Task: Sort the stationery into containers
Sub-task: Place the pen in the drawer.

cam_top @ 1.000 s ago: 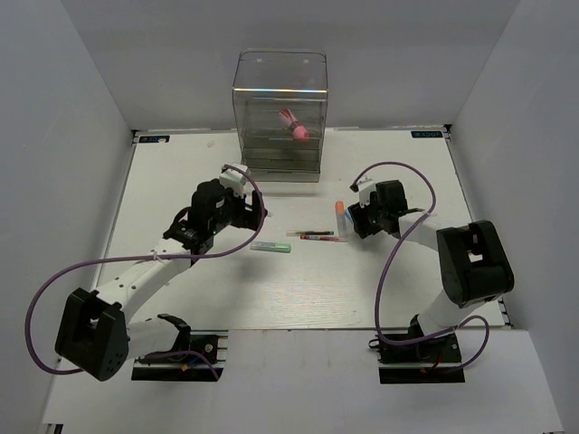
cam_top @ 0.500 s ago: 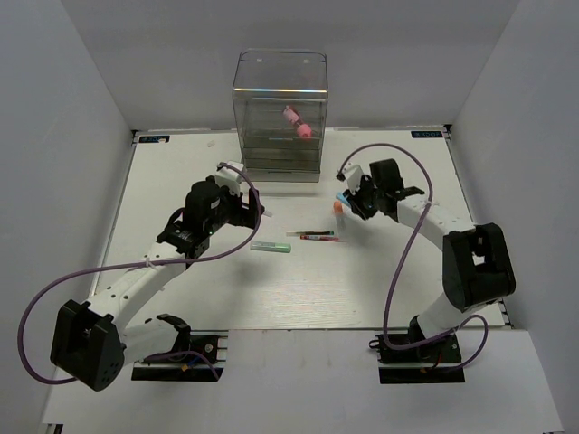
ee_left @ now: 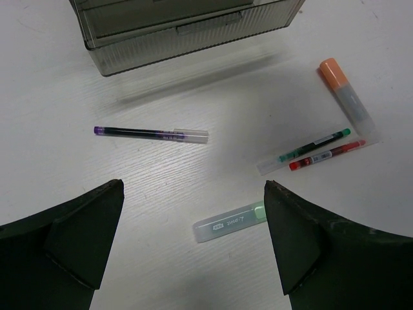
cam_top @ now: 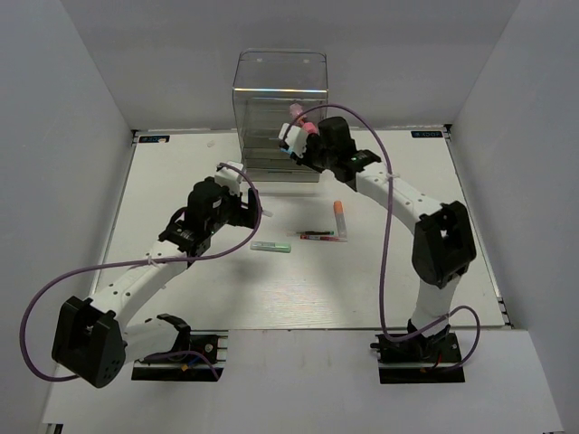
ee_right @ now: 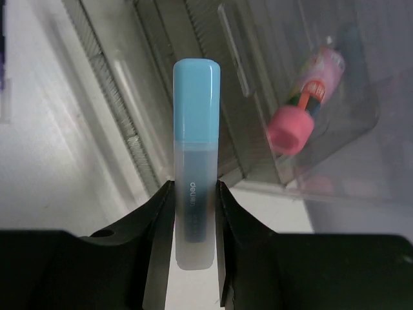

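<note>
My right gripper is shut on a white marker with a blue cap and holds it up against the front of the clear drawer cabinet. A chunky pink marker lies in an upper drawer. In the top view the right gripper is at the cabinet. My left gripper is open and empty above the table. Below it lie a green-capped marker, a thin dark pen, a green pen, a red pen and an orange-capped marker.
The cabinet stands at the back middle of the white table. The loose pens lie in the middle, the orange-capped marker to the right of them. Grey walls close the table in on three sides. The left gripper hovers left of the pens.
My right arm has swung from beside the orange-capped marker up and left to the cabinet front, carrying the blue-capped marker. The left arm has barely moved.
</note>
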`<action>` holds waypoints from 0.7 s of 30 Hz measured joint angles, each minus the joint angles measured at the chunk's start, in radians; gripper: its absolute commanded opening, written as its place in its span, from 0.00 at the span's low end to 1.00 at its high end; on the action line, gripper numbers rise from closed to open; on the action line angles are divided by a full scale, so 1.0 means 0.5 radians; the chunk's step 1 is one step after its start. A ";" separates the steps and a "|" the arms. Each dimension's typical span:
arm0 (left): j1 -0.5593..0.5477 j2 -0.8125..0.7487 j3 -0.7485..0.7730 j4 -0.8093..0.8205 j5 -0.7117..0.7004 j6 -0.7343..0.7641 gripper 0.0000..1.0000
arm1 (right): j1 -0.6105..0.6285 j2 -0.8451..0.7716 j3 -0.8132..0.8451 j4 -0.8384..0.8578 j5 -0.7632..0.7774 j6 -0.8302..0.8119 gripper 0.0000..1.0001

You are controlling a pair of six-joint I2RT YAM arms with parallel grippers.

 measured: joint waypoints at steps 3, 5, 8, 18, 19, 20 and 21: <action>0.000 0.026 0.000 -0.008 -0.005 0.000 1.00 | 0.057 0.170 0.123 0.104 0.114 -0.143 0.00; 0.000 0.041 0.000 -0.010 -0.008 0.002 1.00 | 0.088 0.275 0.163 0.193 0.186 -0.252 0.00; 0.000 0.052 0.000 -0.011 -0.014 0.002 1.00 | 0.121 0.397 0.177 0.299 0.262 -0.381 0.02; 0.000 0.057 0.000 -0.008 0.008 0.004 0.96 | 0.149 0.549 0.179 0.422 0.369 -0.475 0.50; 0.000 0.057 0.000 -0.008 0.023 0.008 0.95 | 0.149 0.546 0.179 0.423 0.368 -0.447 0.50; 0.000 0.058 0.000 -0.008 0.052 0.014 0.91 | 0.149 0.542 0.179 0.420 0.365 -0.419 0.51; 0.000 0.060 0.000 -0.006 0.078 0.017 0.91 | 0.148 0.531 0.177 0.412 0.359 -0.385 0.51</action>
